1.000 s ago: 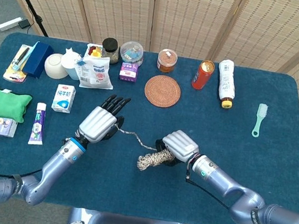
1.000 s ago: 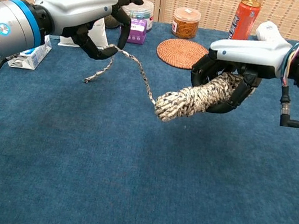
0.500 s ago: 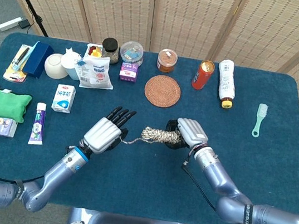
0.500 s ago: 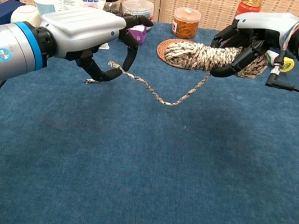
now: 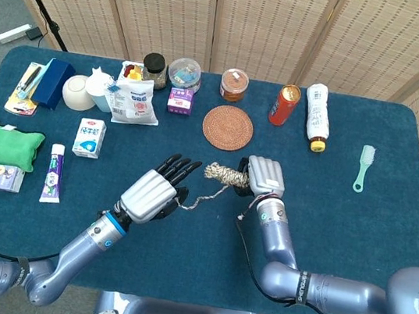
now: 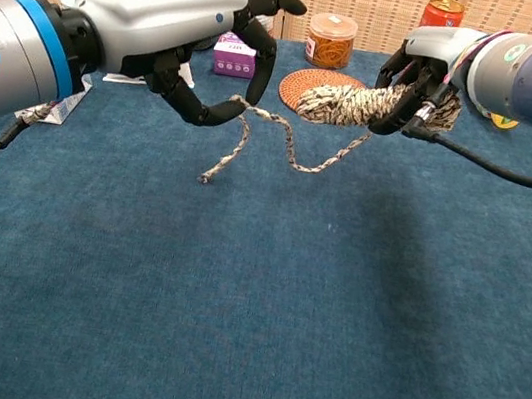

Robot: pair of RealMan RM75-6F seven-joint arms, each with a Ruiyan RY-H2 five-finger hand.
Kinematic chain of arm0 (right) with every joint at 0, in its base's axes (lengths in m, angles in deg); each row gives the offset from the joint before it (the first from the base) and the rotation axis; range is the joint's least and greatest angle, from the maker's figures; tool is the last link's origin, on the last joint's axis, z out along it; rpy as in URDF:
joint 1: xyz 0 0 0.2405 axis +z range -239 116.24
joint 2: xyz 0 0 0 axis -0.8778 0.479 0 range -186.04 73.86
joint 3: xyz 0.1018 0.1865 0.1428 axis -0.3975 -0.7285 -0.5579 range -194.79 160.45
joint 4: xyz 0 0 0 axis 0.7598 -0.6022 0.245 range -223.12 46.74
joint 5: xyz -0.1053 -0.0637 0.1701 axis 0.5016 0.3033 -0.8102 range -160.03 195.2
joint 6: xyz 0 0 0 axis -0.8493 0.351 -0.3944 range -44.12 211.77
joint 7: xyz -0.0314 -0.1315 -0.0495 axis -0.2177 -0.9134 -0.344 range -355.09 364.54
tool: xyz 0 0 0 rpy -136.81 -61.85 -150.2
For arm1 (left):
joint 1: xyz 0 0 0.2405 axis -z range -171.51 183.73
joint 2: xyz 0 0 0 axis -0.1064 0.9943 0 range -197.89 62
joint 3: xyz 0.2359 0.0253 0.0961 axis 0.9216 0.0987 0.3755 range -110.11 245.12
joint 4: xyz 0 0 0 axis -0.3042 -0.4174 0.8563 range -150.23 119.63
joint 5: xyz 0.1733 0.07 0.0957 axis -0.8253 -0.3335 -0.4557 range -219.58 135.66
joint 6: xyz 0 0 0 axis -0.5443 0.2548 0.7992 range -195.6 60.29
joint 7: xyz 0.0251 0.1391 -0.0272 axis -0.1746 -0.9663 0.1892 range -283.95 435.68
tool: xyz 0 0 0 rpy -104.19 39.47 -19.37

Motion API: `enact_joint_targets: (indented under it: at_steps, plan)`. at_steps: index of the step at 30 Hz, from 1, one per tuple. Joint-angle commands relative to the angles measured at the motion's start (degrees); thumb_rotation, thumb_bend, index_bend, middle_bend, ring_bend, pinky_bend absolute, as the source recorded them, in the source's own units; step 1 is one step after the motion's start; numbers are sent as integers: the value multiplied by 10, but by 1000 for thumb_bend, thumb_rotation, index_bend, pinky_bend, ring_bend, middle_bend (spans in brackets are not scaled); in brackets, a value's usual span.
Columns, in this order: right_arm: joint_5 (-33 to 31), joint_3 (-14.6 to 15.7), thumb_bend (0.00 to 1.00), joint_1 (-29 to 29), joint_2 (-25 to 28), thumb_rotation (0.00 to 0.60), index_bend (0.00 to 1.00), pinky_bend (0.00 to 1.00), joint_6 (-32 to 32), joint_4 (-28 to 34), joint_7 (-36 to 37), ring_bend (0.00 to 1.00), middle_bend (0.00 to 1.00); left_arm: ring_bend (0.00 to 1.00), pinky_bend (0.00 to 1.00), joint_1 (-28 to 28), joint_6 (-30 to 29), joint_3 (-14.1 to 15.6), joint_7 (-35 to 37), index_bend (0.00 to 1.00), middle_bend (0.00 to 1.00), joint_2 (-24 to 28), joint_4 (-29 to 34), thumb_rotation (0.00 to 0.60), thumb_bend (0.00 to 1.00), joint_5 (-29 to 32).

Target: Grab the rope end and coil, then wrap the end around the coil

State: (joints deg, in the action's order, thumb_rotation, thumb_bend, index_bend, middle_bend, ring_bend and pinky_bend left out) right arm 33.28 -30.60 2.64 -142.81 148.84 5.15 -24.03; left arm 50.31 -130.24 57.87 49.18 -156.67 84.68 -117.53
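Since the preceding frames the right hand (image 5: 264, 177) has carried the mottled beige-and-brown rope coil (image 6: 362, 105) over the desk toward the far side, and the left hand (image 5: 154, 194) has moved rightward toward it, slackening the strand between them. At far left on the dark blue carpeted desk (image 5: 388, 231) lie a folded green cloth (image 5: 10, 147), a purple toothpaste tube (image 5: 53, 173) and a small white-and-blue carton (image 5: 89, 137). Right of these, the left hand pinches the loose speckled rope end (image 6: 240, 127) between thumb and a curled finger; in the chest view the free tip hangs below that grip, and whether it touches the desk cannot be told. From the pinch the strand sags in a shallow loop and rises to the coil. The coil is held clear of the desk, lying roughly horizontal, its free end pointing toward the left hand, with the right hand's fingers closed around its other end. Behind the coil, near the desk's far edge, rest a round woven rattan coaster (image 5: 227, 127), an orange-red can (image 5: 283, 105) and a white bottle with a yellow cap (image 5: 316, 116). At far right lies a pale green brush (image 5: 362, 167).
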Motion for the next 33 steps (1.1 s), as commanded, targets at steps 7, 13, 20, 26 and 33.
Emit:
enact_joint_targets:
  at_steps: [7,13,20,26,33]
  plan:
    - [8,0,669,-3,-45,600,766,836,11,-39,-39,670,750,0,0,20,12,-36,-7,618,0,11,40,600,432,34]
    - [25,1,668,-11,-54,600,767,837,12,-39,-53,673,752,0,0,39,9,-56,-44,630,0,9,40,600,432,50]
    - [52,11,668,-25,-52,600,767,837,3,-24,-64,673,752,0,0,59,-11,-79,-101,633,0,9,38,600,432,57]
    - [73,19,668,-37,-47,600,768,837,-13,-11,-66,672,753,0,0,82,-14,-96,-141,636,0,16,34,600,432,59]
    - [100,28,668,-49,-30,600,770,836,-37,23,-62,673,755,0,0,108,-5,-104,-150,640,0,-1,4,600,433,68]
